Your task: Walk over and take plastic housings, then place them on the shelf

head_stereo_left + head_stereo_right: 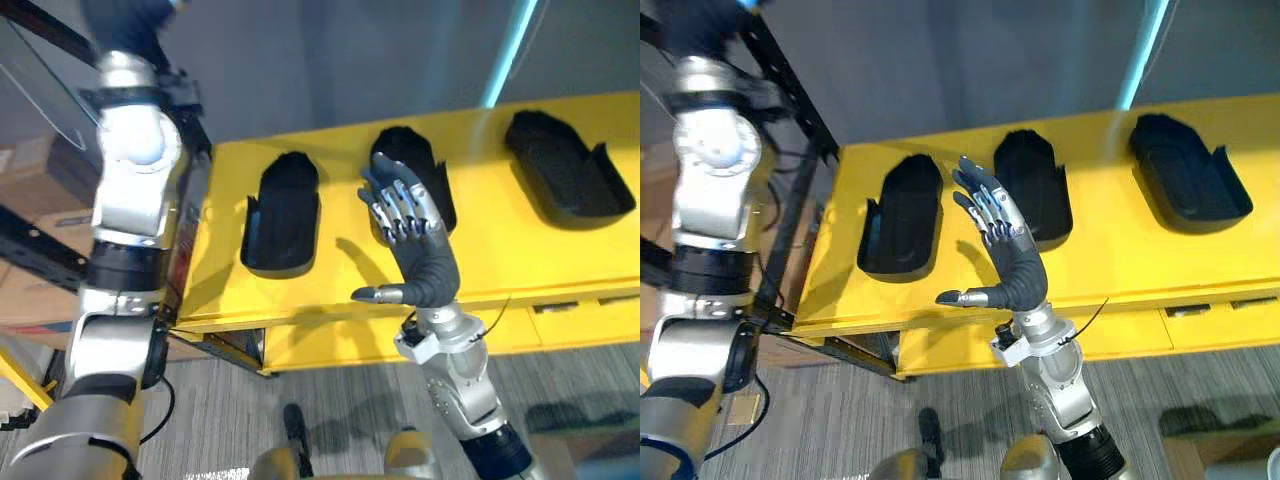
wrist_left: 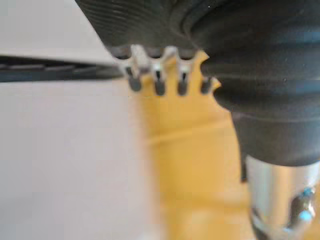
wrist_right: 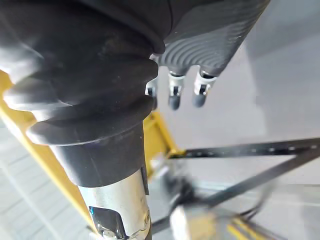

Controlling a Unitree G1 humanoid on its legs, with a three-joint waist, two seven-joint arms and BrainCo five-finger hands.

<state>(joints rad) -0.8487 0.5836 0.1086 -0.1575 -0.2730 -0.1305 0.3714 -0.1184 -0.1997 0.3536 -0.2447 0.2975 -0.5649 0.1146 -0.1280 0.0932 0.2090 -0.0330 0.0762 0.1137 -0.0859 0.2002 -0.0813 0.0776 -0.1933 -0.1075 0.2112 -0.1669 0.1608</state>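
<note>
Three black plastic housings lie in a row on the yellow table: the left housing, the middle housing and the right housing. My right hand is raised over the table's front edge, open with straight fingers and the thumb spread. It stands in front of the middle housing and holds nothing. My left arm is lifted high at the table's left end. The left hand is open in its wrist view, with the yellow surface beyond its fingers and nothing in it.
A black metal shelf frame stands against the table's left end, beside my left arm. Cardboard boxes sit on the floor past it. Yellow drawers run under the table's front edge. Grey floor lies in front.
</note>
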